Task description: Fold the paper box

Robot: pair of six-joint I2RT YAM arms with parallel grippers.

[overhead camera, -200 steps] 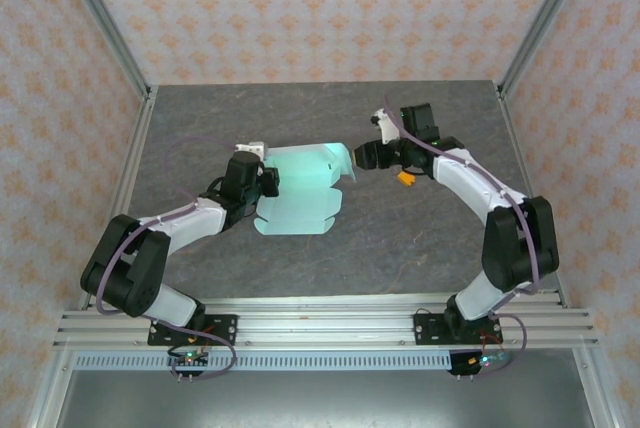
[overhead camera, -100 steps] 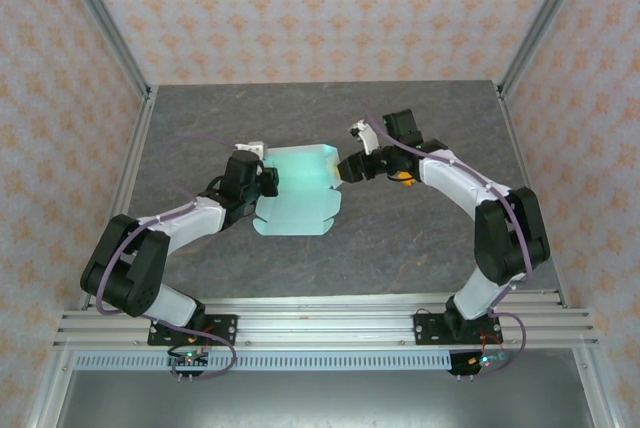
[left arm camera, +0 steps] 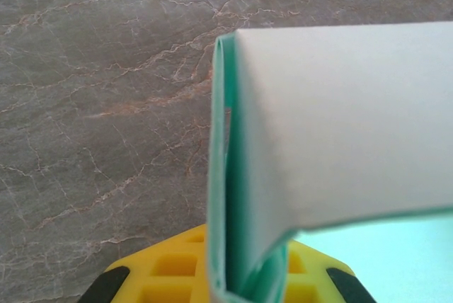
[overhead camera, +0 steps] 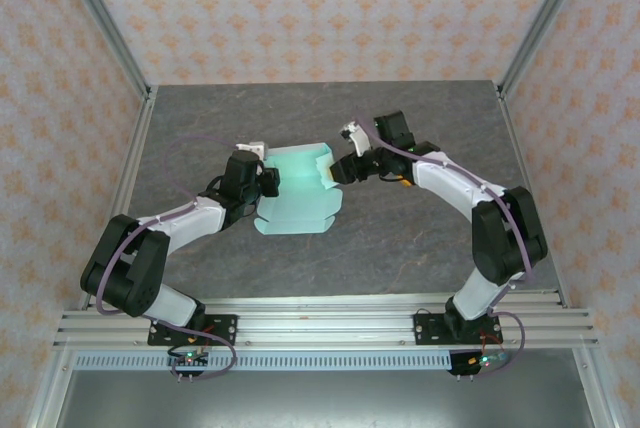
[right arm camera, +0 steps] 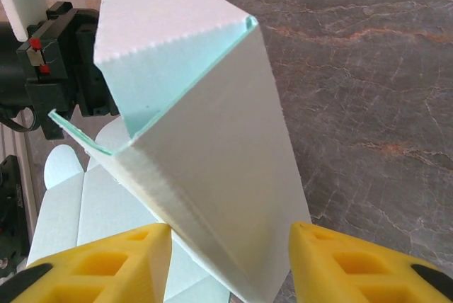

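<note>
Paper box [overhead camera: 295,198] is partly folded: one edge clamped by the left end effector [left arm camera: 237,278], a raised panel straddled by the right end effector [right arm camera: 228,246], grip perhaps incomplete and not tellable; near flaps unfolded

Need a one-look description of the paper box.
On the dark grey stone-pattern table, look midway between the two arms. The paper box lies there as a partly folded sheet. It is the one pale mint-blue thing, its right edge raised between the right arm's yellow fingers.
</note>
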